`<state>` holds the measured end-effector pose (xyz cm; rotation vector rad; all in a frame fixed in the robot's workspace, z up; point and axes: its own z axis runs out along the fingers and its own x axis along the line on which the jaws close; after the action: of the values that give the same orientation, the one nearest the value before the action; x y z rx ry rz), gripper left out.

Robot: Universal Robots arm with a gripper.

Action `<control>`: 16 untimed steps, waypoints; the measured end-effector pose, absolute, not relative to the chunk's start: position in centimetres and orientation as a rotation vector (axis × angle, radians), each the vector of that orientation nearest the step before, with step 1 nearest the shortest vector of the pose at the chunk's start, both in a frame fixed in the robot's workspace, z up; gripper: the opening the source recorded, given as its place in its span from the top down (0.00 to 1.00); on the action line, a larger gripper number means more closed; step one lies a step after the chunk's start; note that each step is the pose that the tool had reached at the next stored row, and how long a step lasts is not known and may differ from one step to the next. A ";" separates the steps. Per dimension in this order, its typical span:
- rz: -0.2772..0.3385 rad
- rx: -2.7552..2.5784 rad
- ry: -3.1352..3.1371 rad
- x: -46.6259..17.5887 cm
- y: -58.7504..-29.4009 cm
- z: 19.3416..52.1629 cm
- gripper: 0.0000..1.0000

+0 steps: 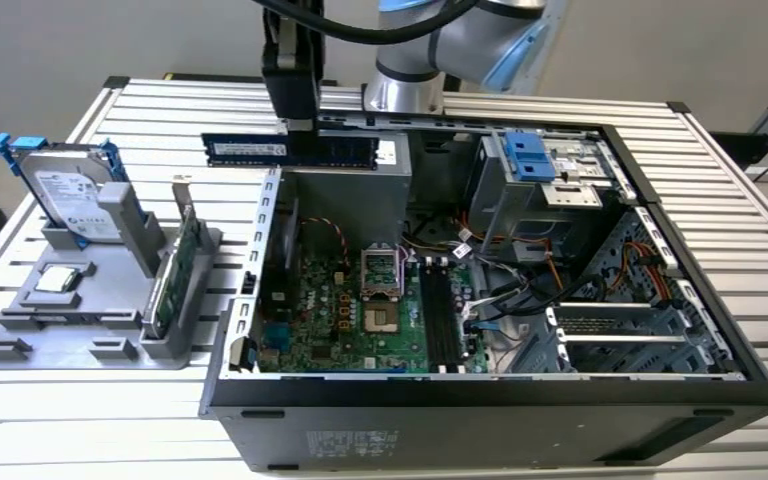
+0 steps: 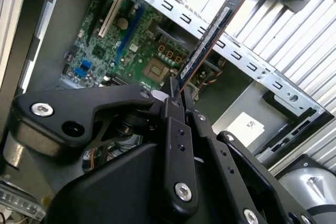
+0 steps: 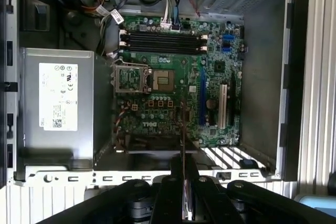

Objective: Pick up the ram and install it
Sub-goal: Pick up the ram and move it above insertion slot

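the black two-finger gripper pinches the long, flat, dark circuit-board ram stick, holding it in the air above one rim of the open black computer case. in the second wrist view its gripped end is hidden between the fingers.

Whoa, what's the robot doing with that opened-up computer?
The robot arm's gripper has its fingers shut on the ram, a long dark stick, and holds it in the air above the edge of the open computer case. The ram is not in the black memory slots on the motherboard yet. On the exterior view's left, a hard drive and a green card stand in a grey holder on the table.
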<state>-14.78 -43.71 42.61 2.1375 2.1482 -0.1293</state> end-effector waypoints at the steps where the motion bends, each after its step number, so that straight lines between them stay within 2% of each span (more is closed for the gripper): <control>1: -0.129 2.138 2.148 -14.6 -43.6 42.6 1.00; 16: -0.130 2.137 2.148 -12.2 -42.3 42.0 1.00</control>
<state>-12.15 -42.27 42.01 2.1375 2.1482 -0.1295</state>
